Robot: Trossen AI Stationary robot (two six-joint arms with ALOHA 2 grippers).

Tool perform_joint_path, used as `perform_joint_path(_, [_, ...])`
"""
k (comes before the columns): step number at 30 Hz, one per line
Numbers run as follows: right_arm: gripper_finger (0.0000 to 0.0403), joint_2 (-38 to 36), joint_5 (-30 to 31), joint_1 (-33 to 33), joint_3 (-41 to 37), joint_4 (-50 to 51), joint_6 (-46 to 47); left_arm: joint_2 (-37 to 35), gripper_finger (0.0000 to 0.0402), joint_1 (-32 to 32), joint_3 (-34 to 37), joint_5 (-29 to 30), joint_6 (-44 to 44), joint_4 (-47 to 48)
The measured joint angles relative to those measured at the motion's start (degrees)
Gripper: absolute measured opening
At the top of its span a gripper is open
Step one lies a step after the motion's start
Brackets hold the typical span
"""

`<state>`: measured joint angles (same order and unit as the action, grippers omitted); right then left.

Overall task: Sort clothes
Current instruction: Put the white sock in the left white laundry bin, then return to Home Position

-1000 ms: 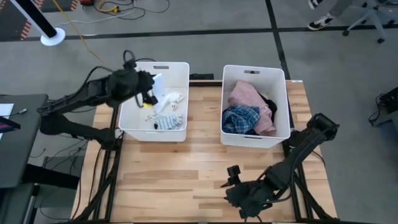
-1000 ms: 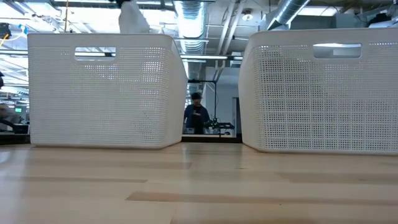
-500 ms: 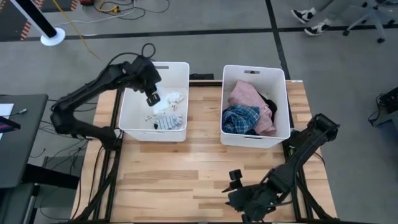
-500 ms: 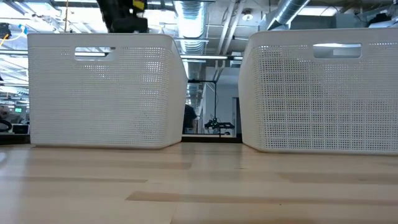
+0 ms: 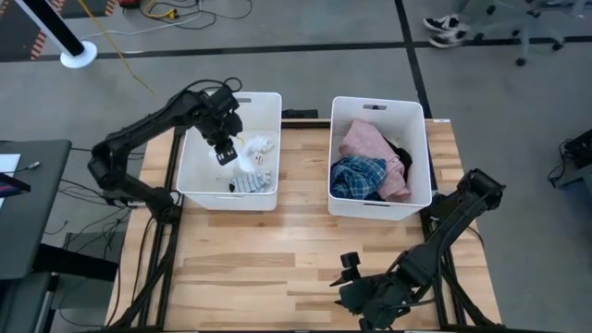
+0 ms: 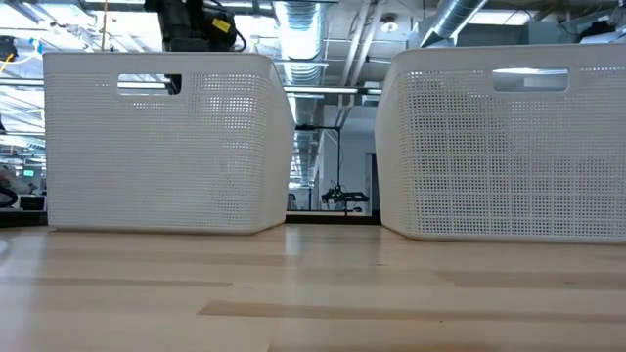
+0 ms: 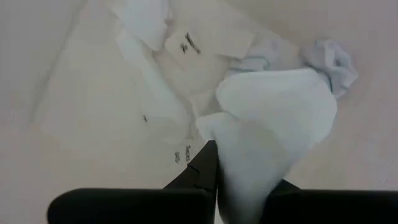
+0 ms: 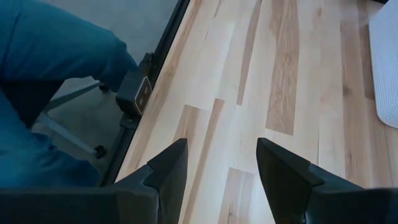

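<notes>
left gripper (image 5: 225, 150) pinched closed at the far left, right gripper (image 8: 216, 163) parted, low at the near edge

White tubs (image 5: 268, 192); pale striped wood table (image 5: 277, 254); white socks (image 5: 257, 148); blue-white striped sock (image 5: 250, 183); pink garment (image 5: 368, 141); blue plaid garment (image 5: 358, 176); dark end effectors.

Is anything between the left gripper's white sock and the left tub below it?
Nothing visible. The left gripper is shut on the white sock, which hangs over the open left tub. Beneath it lie only other small socks. The right gripper waits open near the table's front edge.
</notes>
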<state>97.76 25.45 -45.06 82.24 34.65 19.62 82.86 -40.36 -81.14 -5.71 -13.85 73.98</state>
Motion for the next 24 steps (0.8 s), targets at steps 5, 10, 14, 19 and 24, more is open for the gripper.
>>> perform_joint_path(5, [0.0204,0.0,0.0,-0.3,0.0,0.0,0.0,-2.6,0.0055,0.0,0.0,0.0,0.0,-2.3])
perform_joint_path(10, [0.0204,0.0,0.0,-0.3,0.0,0.0,-0.1,-5.5,0.0130,0.0,0.0,0.4,0.8,-3.5])
perform_joint_path(14, [0.0204,0.0,0.0,-0.3,0.0,0.0,-0.4,-8.2,0.0192,0.0,0.0,1.3,1.2,-4.1])
perform_joint_path(19, [0.0204,0.0,0.0,-0.2,0.0,0.0,-0.6,-12.8,0.0236,1.1,0.0,2.5,2.5,-6.1])
perform_joint_path(24, [0.0204,-0.1,0.1,-0.2,0.0,0.0,-1.0,-19.6,0.0239,4.5,0.0,2.5,3.8,-10.5])
